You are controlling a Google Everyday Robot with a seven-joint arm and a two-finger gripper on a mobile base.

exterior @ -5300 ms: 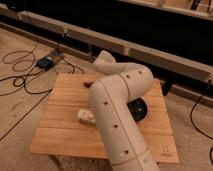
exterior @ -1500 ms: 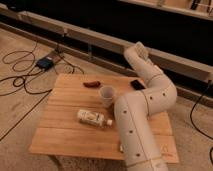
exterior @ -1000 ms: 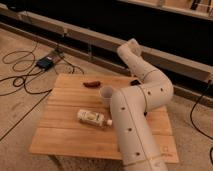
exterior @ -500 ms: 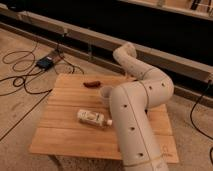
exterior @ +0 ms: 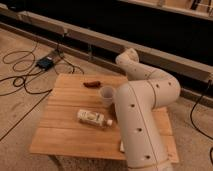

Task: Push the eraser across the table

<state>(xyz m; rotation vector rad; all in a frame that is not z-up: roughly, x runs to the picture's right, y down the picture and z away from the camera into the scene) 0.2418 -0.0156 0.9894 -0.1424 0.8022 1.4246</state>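
The low wooden table (exterior: pixel 60 135) has a light plank top. A small reddish-brown oblong thing (exterior: pixel 91 84) lies near its far edge; I cannot tell whether it is the eraser. My big white arm (exterior: pixel 140 125) rises from the table's front right, bends at an elbow (exterior: pixel 162 90) and reaches back left to a rounded end link (exterior: pixel 127 56) above the far right corner. My gripper is hidden behind the arm there.
A white cup (exterior: pixel 106 94) stands upright just in front of the reddish thing, close to the arm. A pale bottle (exterior: pixel 92 118) lies on its side mid-table. A small pale mark (exterior: pixel 121 146) shows by the arm. Cables and a dark box (exterior: pixel 46 63) lie on the floor at left.
The arm's upper links have swung right over the far right of the table. The dark gripper seen beside the cup earlier has gone behind the arm. Cup, bottle and reddish thing have not moved.
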